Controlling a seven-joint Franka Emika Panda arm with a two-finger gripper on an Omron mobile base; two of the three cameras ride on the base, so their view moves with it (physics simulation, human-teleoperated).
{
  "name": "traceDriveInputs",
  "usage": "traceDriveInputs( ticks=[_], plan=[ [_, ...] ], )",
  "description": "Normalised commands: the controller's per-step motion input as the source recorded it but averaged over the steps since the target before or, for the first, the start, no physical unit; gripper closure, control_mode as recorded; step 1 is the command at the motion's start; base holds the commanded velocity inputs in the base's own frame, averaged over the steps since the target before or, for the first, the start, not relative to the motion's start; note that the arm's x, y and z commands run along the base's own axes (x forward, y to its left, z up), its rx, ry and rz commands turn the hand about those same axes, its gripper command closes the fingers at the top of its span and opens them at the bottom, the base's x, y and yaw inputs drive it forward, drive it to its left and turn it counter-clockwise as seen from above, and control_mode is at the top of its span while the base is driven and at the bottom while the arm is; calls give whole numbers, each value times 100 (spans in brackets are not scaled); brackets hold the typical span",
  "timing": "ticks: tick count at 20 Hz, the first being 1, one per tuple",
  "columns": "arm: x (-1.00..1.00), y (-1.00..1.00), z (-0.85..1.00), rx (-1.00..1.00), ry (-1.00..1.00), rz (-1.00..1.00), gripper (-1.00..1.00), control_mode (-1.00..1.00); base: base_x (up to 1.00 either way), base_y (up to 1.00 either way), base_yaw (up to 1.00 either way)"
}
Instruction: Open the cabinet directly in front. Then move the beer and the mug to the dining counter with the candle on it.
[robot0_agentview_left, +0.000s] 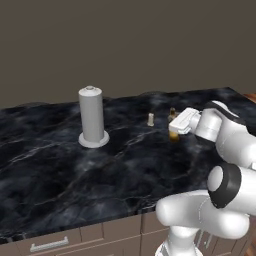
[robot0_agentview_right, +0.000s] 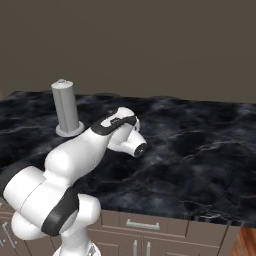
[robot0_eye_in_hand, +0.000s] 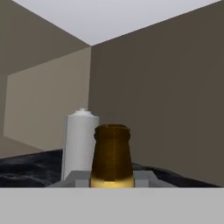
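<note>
From the left base camera, my gripper (robot0_agentview_left: 175, 126) reaches out over the dining counter (robot0_agentview_left: 60, 175), and the beer (robot0_agentview_left: 173, 125) stands in it, its base at or just above the marble; I cannot tell which from here. The candle (robot0_agentview_left: 150, 119) stands just beyond my fingers to their left, apart from the bottle. The tall grey cylinder (robot0_agentview_left: 91, 117) sits well off to the left on its round base. Wide bare marble lies between it and my hand, and the counter's near edge runs below my arm.

From the right base camera, my own forearm hides the hand. The grey cylinder (robot0_agentview_right: 66, 107) stands behind it to the left, with open black top stretching right to the far edge.

In the hand camera, the beer (robot0_eye_in_hand: 111, 157) fills the gap between my fingers, which are closed on its sides, and the cylinder (robot0_eye_in_hand: 78, 144) rises just behind it.
</note>
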Motion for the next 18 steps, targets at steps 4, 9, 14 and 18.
traceDriveInputs(
  ticks=[4,9,14,18],
  plan=[
    [14,-10,-18,0,0,0,100,-100,0,0,0],
    [15,-1,-17,0,0,0,100,-100,0,0,0],
    [18,0,-15,0,0,0,100,-100,0,0,0],
    [19,0,-15,0,0,0,100,-100,0,0,0]
  ],
)
